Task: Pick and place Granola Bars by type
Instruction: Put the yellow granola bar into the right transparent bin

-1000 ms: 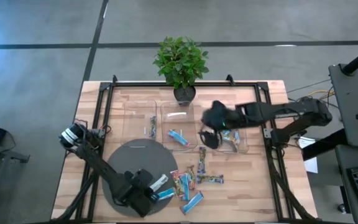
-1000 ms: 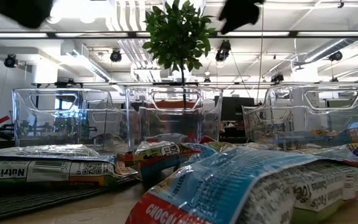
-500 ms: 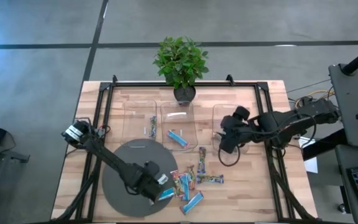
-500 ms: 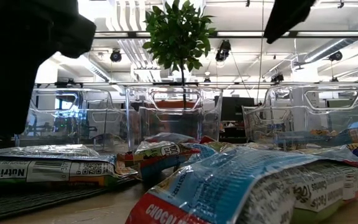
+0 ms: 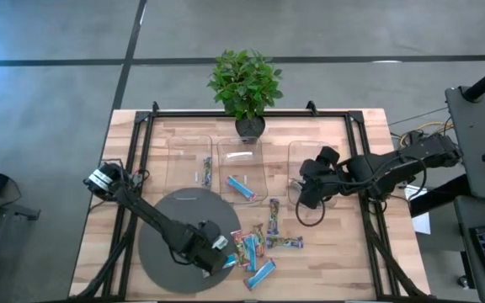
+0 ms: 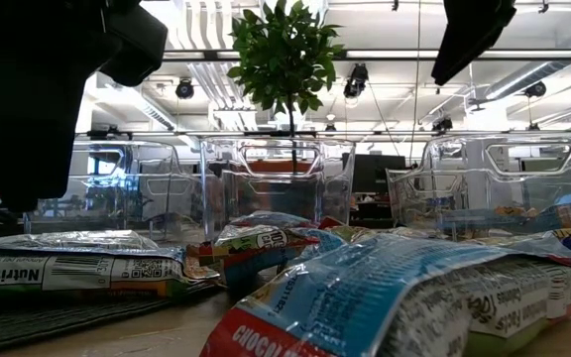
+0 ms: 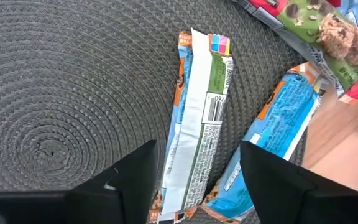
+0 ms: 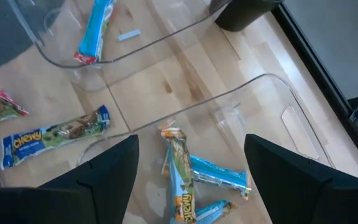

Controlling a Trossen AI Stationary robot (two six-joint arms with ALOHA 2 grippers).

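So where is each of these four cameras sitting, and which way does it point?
High view: above, looking straight down on the table; both arms show.
Low view: at tabletop height, looking across bars at the trays; dark arm parts at top.
Left wrist view: on the left arm, facing the round mat; left gripper open around a bar.
Right wrist view: on the right arm, over the right tray; right gripper open.
The plant shows in high and low.
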